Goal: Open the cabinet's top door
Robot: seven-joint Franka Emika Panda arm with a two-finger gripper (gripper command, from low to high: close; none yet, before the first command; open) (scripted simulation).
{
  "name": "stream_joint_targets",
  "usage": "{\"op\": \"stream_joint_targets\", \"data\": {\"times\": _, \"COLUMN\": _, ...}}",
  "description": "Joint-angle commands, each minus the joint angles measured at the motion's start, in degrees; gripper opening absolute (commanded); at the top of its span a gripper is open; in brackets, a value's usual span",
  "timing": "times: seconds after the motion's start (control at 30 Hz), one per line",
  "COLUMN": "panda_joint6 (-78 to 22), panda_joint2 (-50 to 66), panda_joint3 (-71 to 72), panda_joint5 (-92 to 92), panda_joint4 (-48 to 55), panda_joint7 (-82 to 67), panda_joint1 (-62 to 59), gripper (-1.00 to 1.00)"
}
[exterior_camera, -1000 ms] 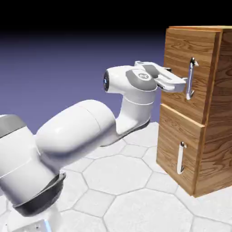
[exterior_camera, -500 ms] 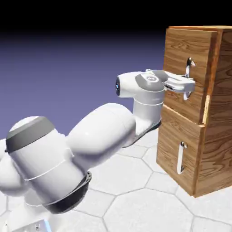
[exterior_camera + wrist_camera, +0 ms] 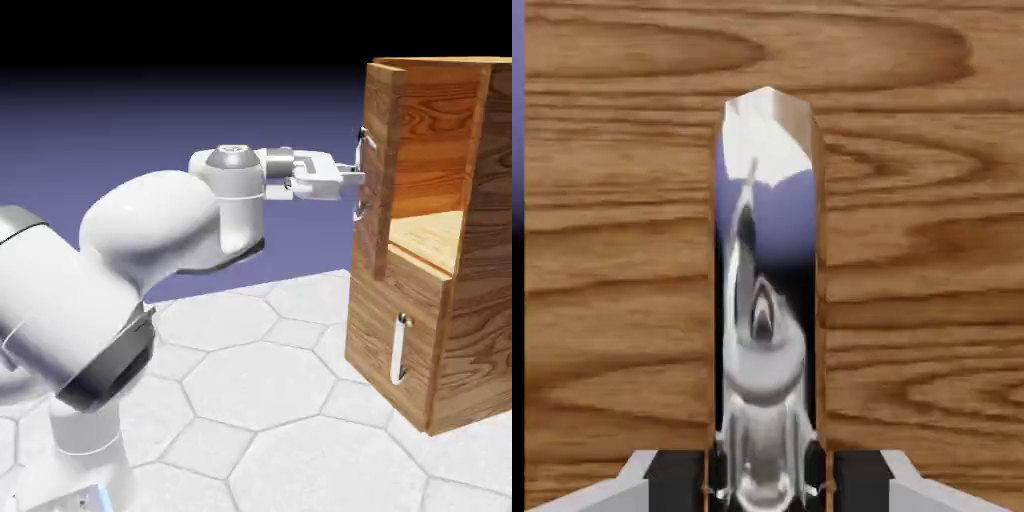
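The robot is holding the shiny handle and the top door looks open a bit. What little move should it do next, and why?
Probably keep pulling the handle back toward the robot's base a little more. The gripper is shut on it, and the top door has swung out enough to show the cabinet's bare inner shelf, so more pulling should widen the opening.

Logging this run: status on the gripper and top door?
Gripper shut on the handle. Top door swung partly open, cabinet shelf showing. Nothing in the way.
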Motion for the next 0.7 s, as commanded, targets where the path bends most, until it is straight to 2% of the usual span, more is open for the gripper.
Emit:
{"op": "stream_joint_targets", "data": {"times": 0.0, "panda_joint6": -2.4, "panda_joint2": 1.0, "panda_joint3": 1.1, "panda_joint5": 1.5, "panda_joint4": -0.3, "panda_joint7": 0.8, "panda_joint1": 0.5, "gripper": -1.0}}
{"op": "stream_joint_targets", "data": {"times": 0.2, "panda_joint6": -17.4, "panda_joint2": 8.7, "panda_joint3": 6.9, "panda_joint5": 11.6, "panda_joint4": 0.6, "panda_joint7": 6.0, "panda_joint1": 5.0, "gripper": -1.0}}
{"op": "stream_joint_targets", "data": {"times": 0.37, "panda_joint6": -29.3, "panda_joint2": 18.4, "panda_joint3": 9.8, "panda_joint5": 22.3, "panda_joint4": 5.1, "panda_joint7": 11.7, "panda_joint1": 10.5, "gripper": -1.0}}
{"op": "stream_joint_targets", "data": {"times": 0.67, "panda_joint6": -40.9, "panda_joint2": 37.1, "panda_joint3": 8.9, "panda_joint5": 39.9, "panda_joint4": 18.4, "panda_joint7": 20.0, "panda_joint1": 18.1, "gripper": -1.0}}
